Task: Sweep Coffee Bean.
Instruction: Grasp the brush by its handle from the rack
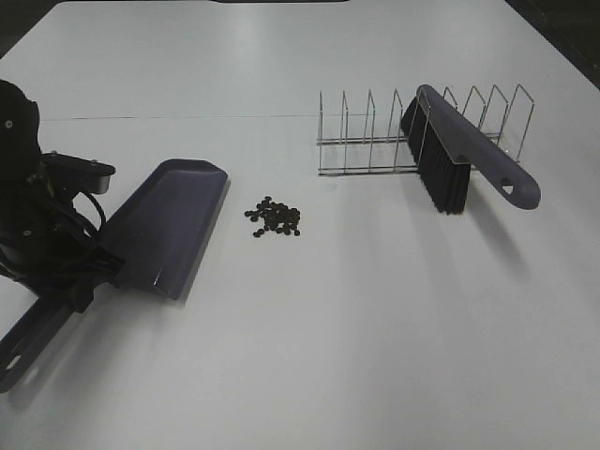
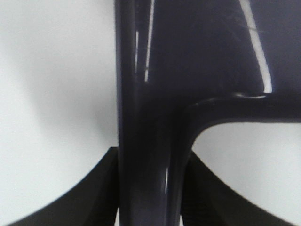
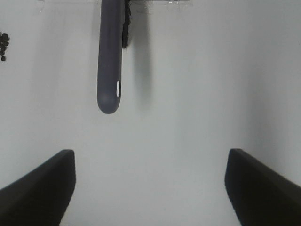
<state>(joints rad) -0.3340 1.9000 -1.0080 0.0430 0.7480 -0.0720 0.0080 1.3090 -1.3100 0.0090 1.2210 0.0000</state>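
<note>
The coffee bean pile (image 1: 274, 217) lies as small dark pellets on the white table, just right of the purple-grey dustpan (image 1: 169, 225). My left gripper (image 1: 89, 272) is shut on the dustpan's handle (image 2: 146, 141), and the pan's mouth points toward the beans. A purple brush (image 1: 459, 150) with black bristles leans in the wire rack (image 1: 375, 141) at the back right. In the right wrist view my right gripper (image 3: 150, 188) stands open and empty. The brush handle (image 3: 110, 56) lies ahead of it, apart from the fingers, and a few beans (image 3: 3, 44) show at the frame edge.
The table (image 1: 375, 356) is white and wide. The rack's thin wire dividers stand upright around the brush. The dustpan's handle end reaches close to the table's front left edge (image 1: 19, 352).
</note>
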